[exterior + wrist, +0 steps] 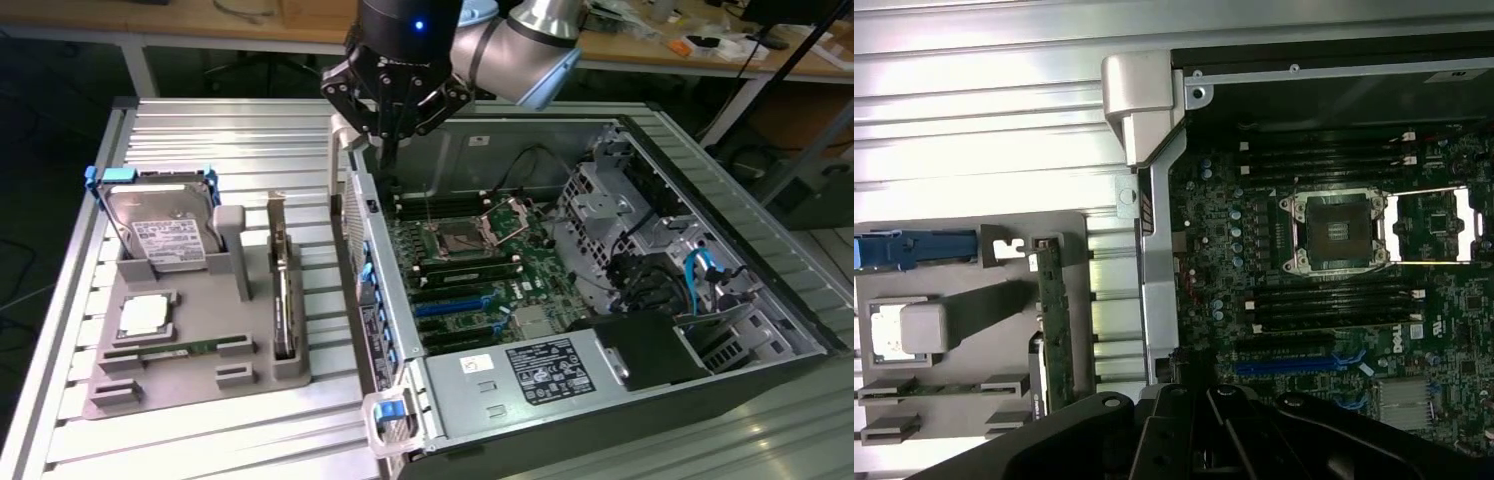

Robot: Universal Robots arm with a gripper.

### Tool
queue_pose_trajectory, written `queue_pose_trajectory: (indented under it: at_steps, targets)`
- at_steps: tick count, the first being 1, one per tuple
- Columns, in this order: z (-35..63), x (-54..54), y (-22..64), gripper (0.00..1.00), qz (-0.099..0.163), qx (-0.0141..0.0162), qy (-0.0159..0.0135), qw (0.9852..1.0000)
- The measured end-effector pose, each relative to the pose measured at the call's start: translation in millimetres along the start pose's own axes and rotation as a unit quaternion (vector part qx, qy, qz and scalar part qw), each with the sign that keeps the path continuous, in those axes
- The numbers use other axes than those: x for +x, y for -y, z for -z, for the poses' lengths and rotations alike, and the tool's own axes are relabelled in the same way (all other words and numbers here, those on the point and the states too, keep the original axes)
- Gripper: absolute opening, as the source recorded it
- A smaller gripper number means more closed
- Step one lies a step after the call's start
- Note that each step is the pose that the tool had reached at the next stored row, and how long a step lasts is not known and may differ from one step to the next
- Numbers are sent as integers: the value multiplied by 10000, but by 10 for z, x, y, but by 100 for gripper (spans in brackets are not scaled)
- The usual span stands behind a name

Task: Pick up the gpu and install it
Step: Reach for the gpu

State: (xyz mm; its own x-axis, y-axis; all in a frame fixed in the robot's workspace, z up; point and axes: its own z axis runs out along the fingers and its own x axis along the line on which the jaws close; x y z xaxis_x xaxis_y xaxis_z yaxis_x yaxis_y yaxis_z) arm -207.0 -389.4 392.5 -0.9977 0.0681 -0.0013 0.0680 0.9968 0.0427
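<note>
The gpu (pixel 280 290) stands on its long edge in a slot of the grey holder tray (pixel 254 385), at the exterior view's left of the open computer case (pixel 747 300). In the wrist view the gpu (pixel 1053 320) appears as a thin strip seen edge-on. My gripper (pixel 387 150) hangs above the case's back left corner, well above and behind the gpu. It is shut, with nothing between its fingers. The dark gripper body (pixel 1199 420) sits over the case wall in the wrist view.
The tray also carries a silver hard drive in a blue frame (pixel 163 235), a processor (pixel 144 315) and a green memory stick (pixel 180 350). Inside the case lie the motherboard with blue slots (pixel 454 305), a processor socket (pixel 1334 230) and a power supply (pixel 534 375).
</note>
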Motion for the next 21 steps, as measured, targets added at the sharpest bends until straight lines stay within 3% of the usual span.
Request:
queue_pose_trajectory:
  at_steps: [21]
  targets:
    - [-5, 193, -93, 11, -12, 1, 0, 10000]
